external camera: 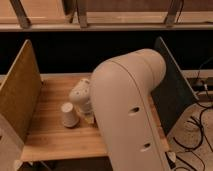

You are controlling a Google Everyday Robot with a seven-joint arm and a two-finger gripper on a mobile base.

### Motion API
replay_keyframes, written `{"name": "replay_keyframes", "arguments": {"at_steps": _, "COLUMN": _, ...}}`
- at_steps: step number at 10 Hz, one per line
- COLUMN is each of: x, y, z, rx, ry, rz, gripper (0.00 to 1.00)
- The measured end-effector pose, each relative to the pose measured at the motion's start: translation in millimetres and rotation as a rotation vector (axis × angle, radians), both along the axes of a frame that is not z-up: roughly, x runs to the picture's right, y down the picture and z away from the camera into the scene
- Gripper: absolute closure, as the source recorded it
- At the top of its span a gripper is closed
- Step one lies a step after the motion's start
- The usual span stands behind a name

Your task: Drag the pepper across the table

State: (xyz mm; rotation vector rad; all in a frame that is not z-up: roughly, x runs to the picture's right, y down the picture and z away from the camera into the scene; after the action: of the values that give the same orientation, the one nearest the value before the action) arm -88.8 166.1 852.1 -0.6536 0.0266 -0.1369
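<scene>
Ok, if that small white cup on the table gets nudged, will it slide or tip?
Probably slide: the white cup seems to stand wider end down on the wooden table. It looks small, so likely light; once toppled it may roll. The gripper sits close beside it.

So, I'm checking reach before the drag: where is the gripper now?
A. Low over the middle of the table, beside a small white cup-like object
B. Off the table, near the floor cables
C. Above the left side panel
A: the gripper sits low over the wooden table, just right of the white cup-like object, with the arm coming in from the near side.
</scene>
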Motion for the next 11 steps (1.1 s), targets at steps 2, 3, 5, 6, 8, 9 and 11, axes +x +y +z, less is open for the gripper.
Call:
{"name": "replay_keyframes", "arguments": {"at_steps": 2, "x": 1, "y": -20, "z": -0.1, "rx": 0.045, "ry": 0.009, "rz": -0.001, "gripper": 1.00}}
{"name": "replay_keyframes", "arguments": {"at_steps": 3, "x": 5, "y": -25, "z": 2.1, "rx": 0.054, "ry": 0.021, "rz": 0.007, "gripper": 1.00}}
{"name": "replay_keyframes", "arguments": {"at_steps": 5, "x": 23, "y": -23, "z": 9.6, "rx": 0.050, "ry": 0.063, "rz": 0.060, "gripper": 1.00}}
{"name": "replay_keyframes", "arguments": {"at_steps": 6, "x": 44, "y": -22, "z": 15.5, "rx": 0.049, "ry": 0.106, "rz": 0.126, "gripper": 1.00}}
{"name": "replay_keyframes", "arguments": {"at_steps": 8, "x": 82, "y": -26, "z": 22.5, "rx": 0.061, "ry": 0.183, "rz": 0.242, "gripper": 1.00}}
{"name": "replay_keyframes", "arguments": {"at_steps": 9, "x": 102, "y": -31, "z": 23.3, "rx": 0.078, "ry": 0.221, "rz": 0.300, "gripper": 1.00}}
{"name": "replay_keyframes", "arguments": {"at_steps": 11, "x": 138, "y": -43, "z": 18.8, "rx": 0.117, "ry": 0.281, "rz": 0.390, "gripper": 1.00}}
